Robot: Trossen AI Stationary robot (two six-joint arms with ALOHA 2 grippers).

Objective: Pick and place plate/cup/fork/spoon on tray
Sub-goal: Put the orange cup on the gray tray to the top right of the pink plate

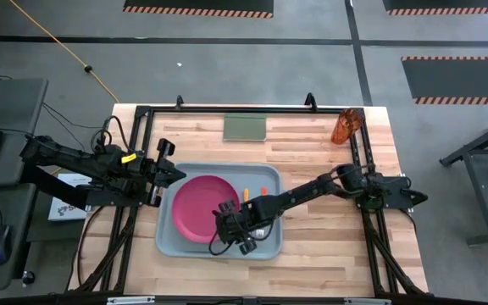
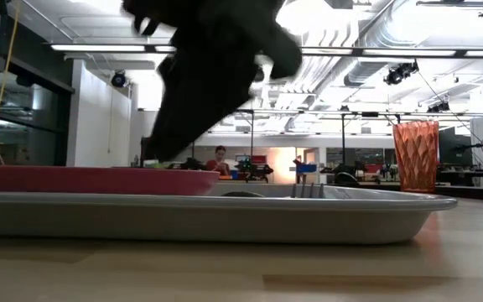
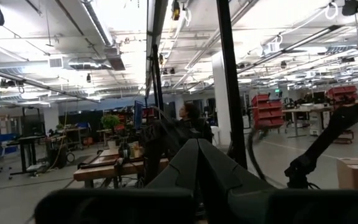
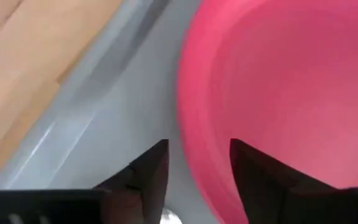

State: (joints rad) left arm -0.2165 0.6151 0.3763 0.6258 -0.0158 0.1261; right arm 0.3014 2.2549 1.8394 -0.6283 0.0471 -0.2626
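Right tool (image 1: 227, 222): fingers (image 4: 145, 177) parted, straddling the near rim of the plate (image 1: 203, 207), nothing clamped; rim passing between the two fingers, contact not resolvable. Posture consistent with a plate just set down and let go, or about to be adjusted; which of the two not decidable from these views.

Plate: lying flat inside the tray (image 1: 169, 246), toward its left half, so as to leave the right half free for the remaining pieces.

Right of the plate, on the tray floor: fork (image 1: 246, 194) and spoon (image 1: 263, 191), handles partly hidden under the right arm; tines visible above the tray rim in the low view. Placement beside, not on, the plate.

Tray: on the wooden surface (image 1: 329, 254), near-centre, within reach of both arms.

Cup (image 1: 346, 125): upright at the far right corner of the surface, well apart from the tray; judged the one piece not yet placed.

Green rectangle (image 1: 245, 127): flat at the far edge of the surface, no part in the task.

Left tool (image 1: 173, 173): clenched, empty, parked just beside the tray's left edge, clear of the working arm.
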